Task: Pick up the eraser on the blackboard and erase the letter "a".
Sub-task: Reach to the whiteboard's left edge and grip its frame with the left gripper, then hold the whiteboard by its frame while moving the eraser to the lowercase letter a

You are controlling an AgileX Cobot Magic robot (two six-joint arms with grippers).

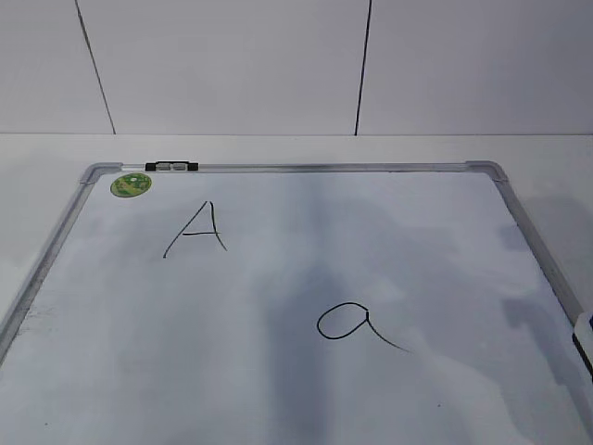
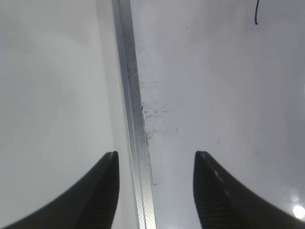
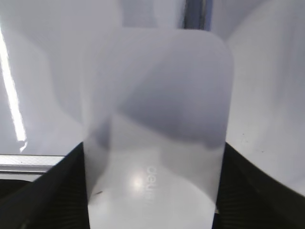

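- From where I sit, the right gripper point(image 3: 152, 191) has its two dark fingers either side of the eraser point(image 3: 157, 119), apparently touching its long edges. I read that as closed on the eraser, though I cannot tell how firm the hold is.
- In the exterior view only a sliver of the eraser point(image 1: 584, 336) shows, at the right frame rail of the blackboard point(image 1: 278, 389), well to the right of the letter "a" point(image 1: 357, 324).
- The first risk I see is slip. The eraser's white top looks smooth and glossy, and the fingers hold only its near end, so it could pivot or drop once it drags on the board.
- The frame rail point(image 3: 28, 162) lies just beside the left finger in the right wrist view. A low sideways move could catch the eraser or a finger on that rail.
- The capital "A" point(image 1: 196, 230) is up and to the left of the "a", with bare board between them. A long sweep would smear the wrong letter.
- The tail of the "a" trails towards the eraser's side. A short pass might clear the loop and leave the tail.
- If the eraser comes down tilted, only one felt edge would wipe, leaving streaks.
- The left gripper point(image 2: 155, 160) is open and empty, straddling the left frame rail point(image 2: 136, 143) of the blackboard, far from the "a". I would keep it there, so it cannot cross the wiping path.
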